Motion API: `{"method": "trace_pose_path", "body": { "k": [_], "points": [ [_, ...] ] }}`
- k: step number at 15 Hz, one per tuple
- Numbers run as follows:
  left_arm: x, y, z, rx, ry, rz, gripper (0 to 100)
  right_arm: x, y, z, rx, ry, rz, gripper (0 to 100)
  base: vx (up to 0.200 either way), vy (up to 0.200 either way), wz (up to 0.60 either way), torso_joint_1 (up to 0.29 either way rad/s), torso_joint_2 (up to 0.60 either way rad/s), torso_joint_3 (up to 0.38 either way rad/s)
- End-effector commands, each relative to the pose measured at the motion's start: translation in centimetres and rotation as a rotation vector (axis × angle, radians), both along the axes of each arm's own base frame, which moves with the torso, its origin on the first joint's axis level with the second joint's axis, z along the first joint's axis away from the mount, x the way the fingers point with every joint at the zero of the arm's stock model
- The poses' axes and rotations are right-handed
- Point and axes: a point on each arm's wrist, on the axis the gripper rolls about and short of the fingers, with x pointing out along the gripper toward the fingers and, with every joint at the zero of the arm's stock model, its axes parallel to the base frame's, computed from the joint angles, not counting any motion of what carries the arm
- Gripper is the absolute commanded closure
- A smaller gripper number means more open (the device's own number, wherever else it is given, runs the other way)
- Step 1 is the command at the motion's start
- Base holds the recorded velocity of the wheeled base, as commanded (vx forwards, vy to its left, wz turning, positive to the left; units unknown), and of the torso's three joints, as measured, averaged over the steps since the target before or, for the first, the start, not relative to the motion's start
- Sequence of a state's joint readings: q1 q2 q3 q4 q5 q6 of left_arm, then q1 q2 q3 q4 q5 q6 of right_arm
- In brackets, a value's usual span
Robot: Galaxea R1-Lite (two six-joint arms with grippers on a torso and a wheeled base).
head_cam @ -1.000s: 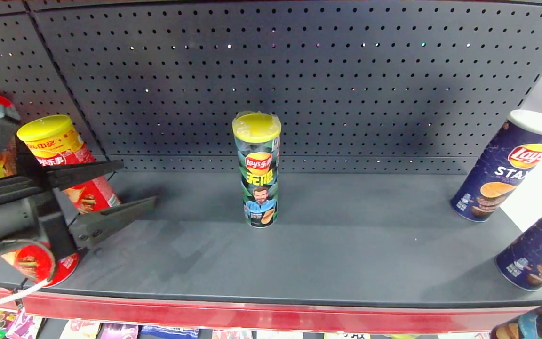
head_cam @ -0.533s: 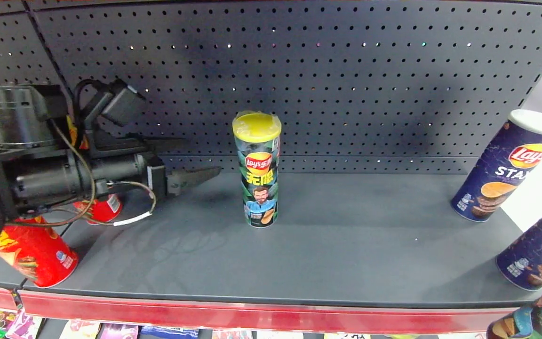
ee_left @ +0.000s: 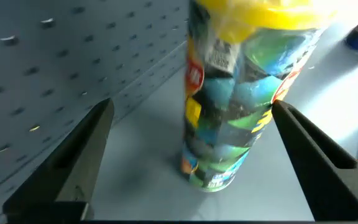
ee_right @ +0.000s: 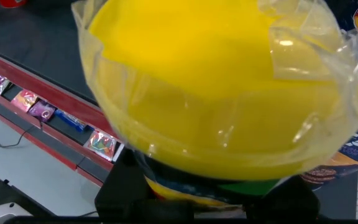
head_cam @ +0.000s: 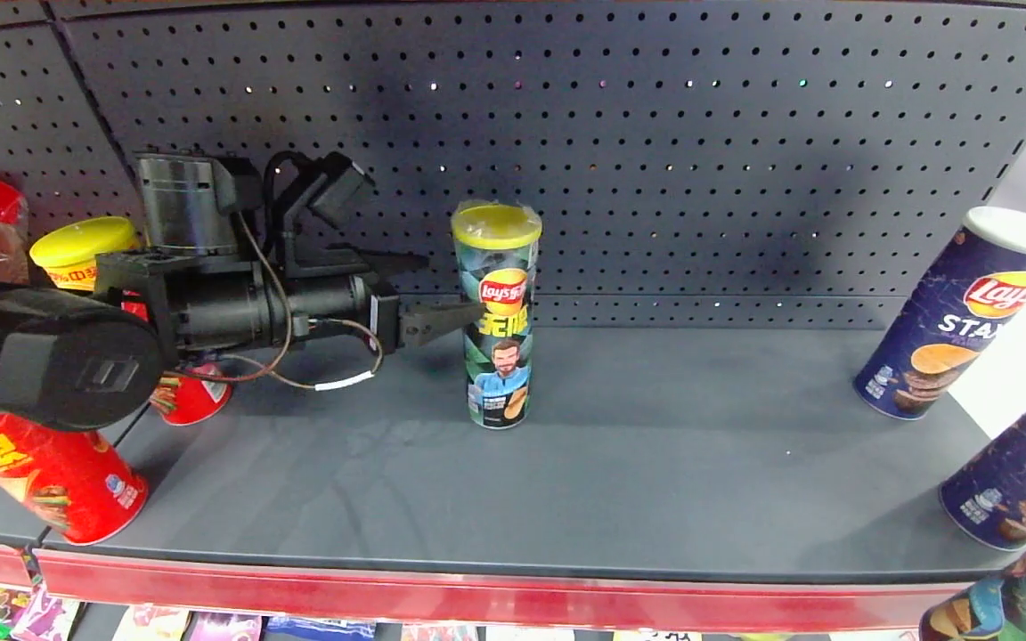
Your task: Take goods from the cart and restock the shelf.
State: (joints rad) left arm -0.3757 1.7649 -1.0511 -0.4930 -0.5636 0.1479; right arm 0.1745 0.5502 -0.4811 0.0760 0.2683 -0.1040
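You are framing the green chip can (head_cam: 500,356) with the left gripper (head_cam: 451,287) spread wide, right gripper (ee_right: 210,202) clutching a yellow-lidded can (ee_right: 222,93); be centring deeper before squeezing.

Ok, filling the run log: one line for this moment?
left gripper open, astride shelf can | right gripper holding spare can | spare can not yet shelved

Shelf (head_cam: 673,463) bare between green can (head_cam: 497,316) and blue cans (head_cam: 954,312) at right. Red cans (head_cam: 59,485) crowd left end. Pegboard (head_cam: 655,160) close behind.
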Motion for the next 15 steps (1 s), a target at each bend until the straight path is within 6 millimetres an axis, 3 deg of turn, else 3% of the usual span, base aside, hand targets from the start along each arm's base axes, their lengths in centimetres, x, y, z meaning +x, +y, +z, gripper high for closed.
{"method": "trace_pose_path", "body": {
  "k": [1, 6, 11, 15],
  "points": [
    [0.0, -1.2, -0.2, -0.005, 0.012, -0.031, 0, 0.1, 0.0, -0.1, -0.001, 0.007, 0.001, 100, 0.000, 0.000, 0.00, 0.000, 0.00, 0.000],
    [-0.6, -1.5, -0.3, -0.006, 0.023, -0.047, 0, 0.3, 0.1, -0.1, -0.002, 0.016, -0.001, 100, 0.000, 0.000, 0.00, 0.000, 0.00, 0.000],
    [-3.6, -2.3, -0.9, 0.020, 0.048, -0.059, 0, 0.7, 0.1, -0.1, 0.007, 0.037, -0.002, 100, 0.000, 0.000, 0.00, 0.000, 0.00, 0.000],
    [-3.3, -3.2, -1.2, 0.039, 0.047, -0.015, 0, 1.4, 0.2, 0.2, 0.008, 0.029, -0.005, 100, 0.000, 0.000, 0.00, 0.000, 0.00, 0.000]
  ]
}}
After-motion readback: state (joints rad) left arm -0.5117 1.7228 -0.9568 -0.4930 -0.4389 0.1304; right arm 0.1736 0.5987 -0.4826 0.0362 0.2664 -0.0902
